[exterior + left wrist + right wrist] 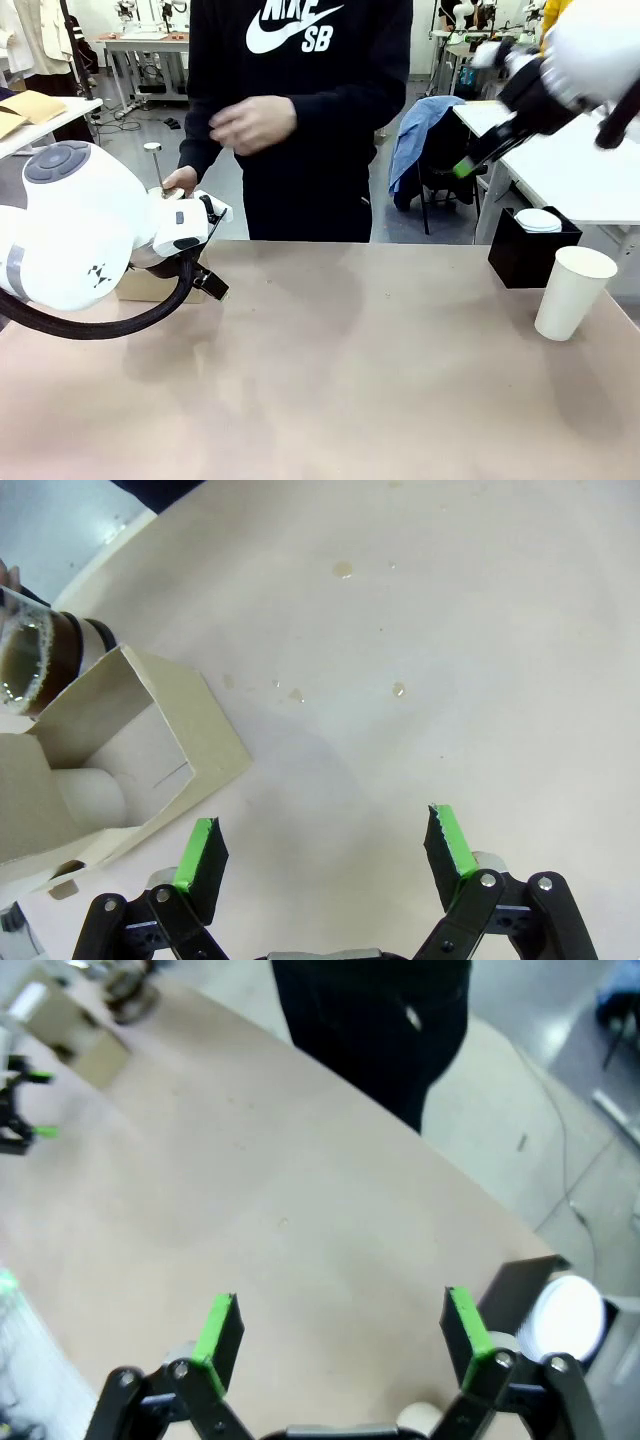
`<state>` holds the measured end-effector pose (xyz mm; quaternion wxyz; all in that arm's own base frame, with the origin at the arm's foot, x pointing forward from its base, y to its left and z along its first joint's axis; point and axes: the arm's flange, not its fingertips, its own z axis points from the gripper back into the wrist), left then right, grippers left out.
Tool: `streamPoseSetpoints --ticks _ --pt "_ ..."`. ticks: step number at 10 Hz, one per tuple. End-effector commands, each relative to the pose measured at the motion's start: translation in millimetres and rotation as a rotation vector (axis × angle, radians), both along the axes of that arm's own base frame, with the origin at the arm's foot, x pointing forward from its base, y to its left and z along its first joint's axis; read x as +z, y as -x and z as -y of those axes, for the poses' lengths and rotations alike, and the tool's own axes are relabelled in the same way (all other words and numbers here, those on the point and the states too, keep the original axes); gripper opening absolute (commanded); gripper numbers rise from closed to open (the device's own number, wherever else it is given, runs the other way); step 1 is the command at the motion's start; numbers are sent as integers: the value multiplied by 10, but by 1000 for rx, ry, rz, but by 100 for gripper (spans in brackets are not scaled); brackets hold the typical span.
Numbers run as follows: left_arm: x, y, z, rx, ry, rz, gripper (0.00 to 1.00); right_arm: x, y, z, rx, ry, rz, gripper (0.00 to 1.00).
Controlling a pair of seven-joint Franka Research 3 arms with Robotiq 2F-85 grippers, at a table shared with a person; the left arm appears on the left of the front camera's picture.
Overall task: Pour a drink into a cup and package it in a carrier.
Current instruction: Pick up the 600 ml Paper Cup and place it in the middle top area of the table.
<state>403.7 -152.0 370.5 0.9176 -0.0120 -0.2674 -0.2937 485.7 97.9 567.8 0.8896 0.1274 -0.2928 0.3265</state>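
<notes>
One brown carrier stands at nine o'clock on the table, just beside the glass pot holding the drink and near a person's hand, likely so the empty, wide-spread left gripper can reach them, while the cup waits at three o'clock near the raised, wide-spread right gripper.

The left arm is reaching in low from the left side, its wrist bending downward, and the left gripper is hanging with its jaws spread wide, gripping nothing. The right arm is hovering high on the right, the right gripper likewise gaping wide and empty.
</notes>
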Motion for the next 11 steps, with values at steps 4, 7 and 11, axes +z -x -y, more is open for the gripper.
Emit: streamPoseSetpoints --ticks 4,7,11 --pt "0 0 -3 0 0 0 100 -440 14 2163 385 -445 153 100" --pt "0 0 -3 0 0 0 100 -1293 505 3010 407 -682 339 100" --pt "0 0 -3 0 0 0 100 -2262 606 3384 404 -806 406 100"
